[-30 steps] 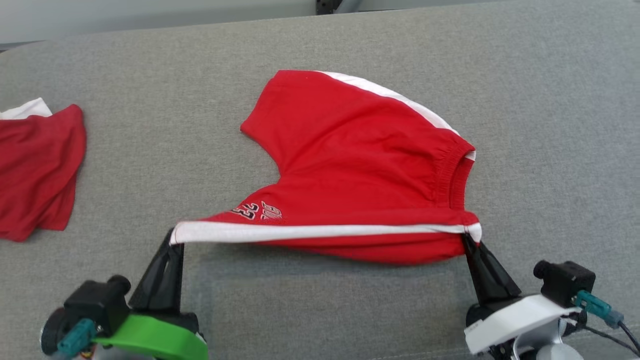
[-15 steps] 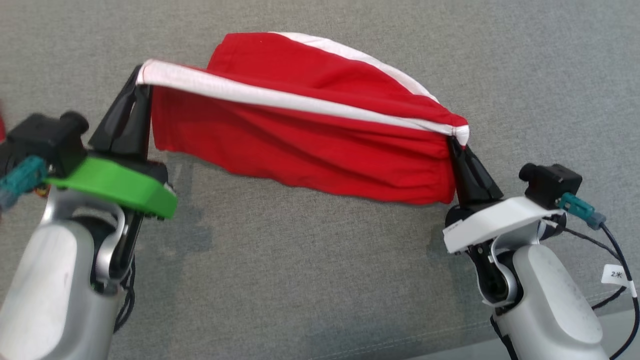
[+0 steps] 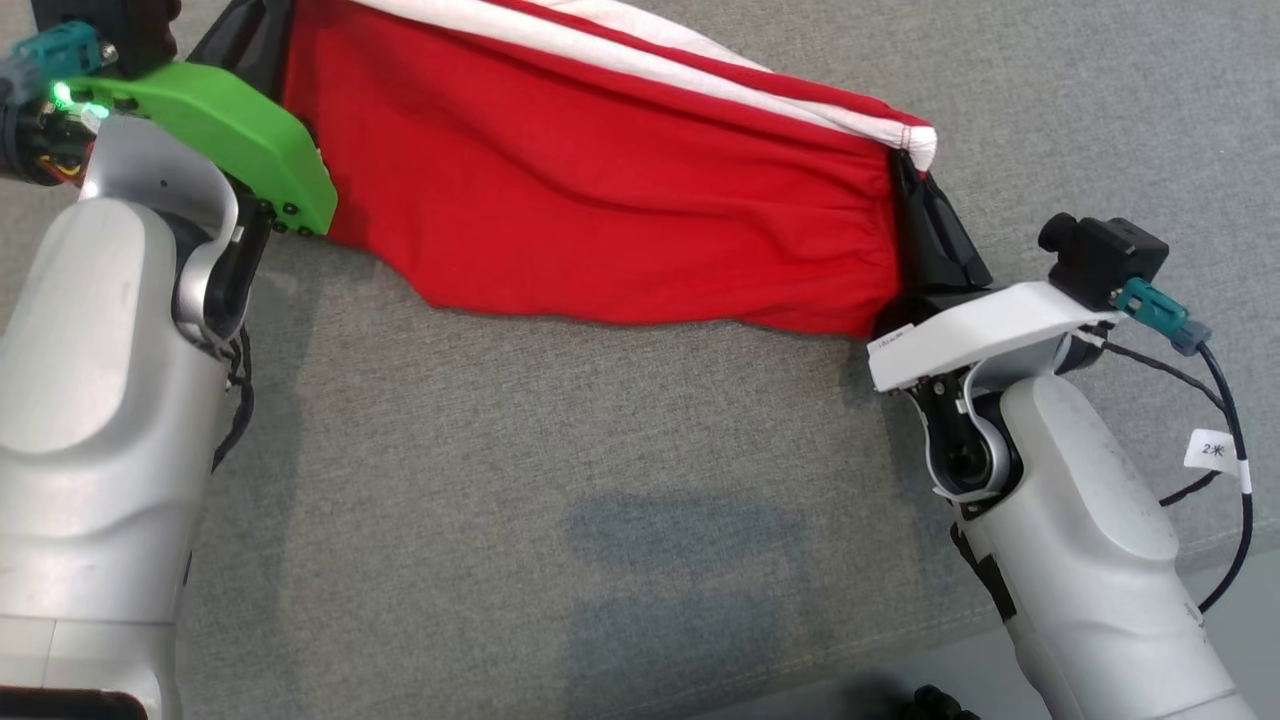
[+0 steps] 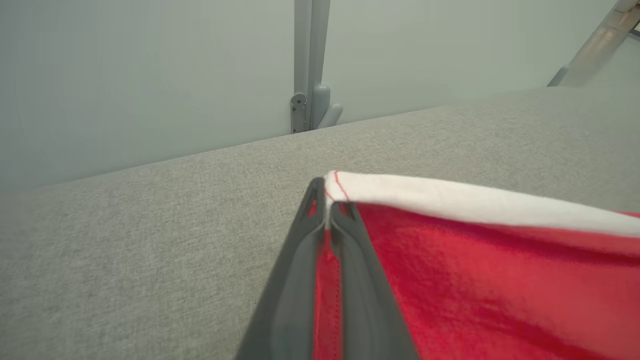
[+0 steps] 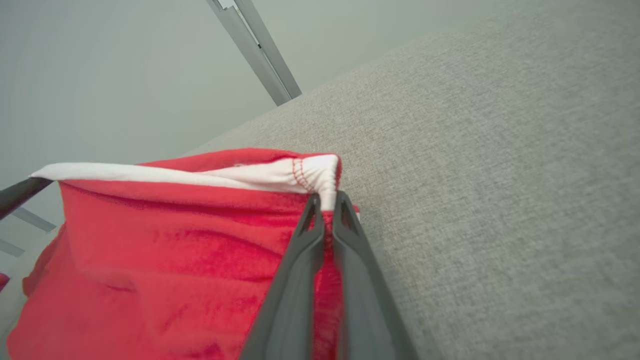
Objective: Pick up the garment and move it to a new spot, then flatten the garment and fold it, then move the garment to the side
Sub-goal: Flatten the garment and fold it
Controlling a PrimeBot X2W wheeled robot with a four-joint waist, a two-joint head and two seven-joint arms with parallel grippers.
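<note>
Head view is showing the red garment (image 3: 620,200) hanging stretched between the two arms above the grey cloth-covered counter (image 3: 600,480). Its white band (image 3: 760,100) is running along the top edge, slanting from the upper left down to the right. The red body is draping below it in soft folds. The left fingers (image 3: 245,35) are sitting at the top left corner of that view, partly cut off by the edge, just beyond the green bracket (image 3: 220,130) on the left wrist. The right fingers (image 3: 935,235) are rising from the white bracket (image 3: 980,325) and meeting the gathered end of the band at the right.

Left wrist view is giving the closer look — the left fingers (image 4: 307,235) are pressed together on the corner of the garment, with the white band at the tips and red cloth squeezed in the narrow slit between them. Beyond them the counter is stretching away to a pale wall with a grey metal post (image 4: 310,65).

Right wrist view is showing the same on the other side: the right fingers (image 5: 305,250) are closed tight on the stitched, gathered end of the band, with red cloth pinched between them. The garment is sagging away to the left of that view — whether its lower edge is touching the counter cannot be told. A slanted metal bar (image 5: 260,50) is standing behind the counter's far edge.
</note>
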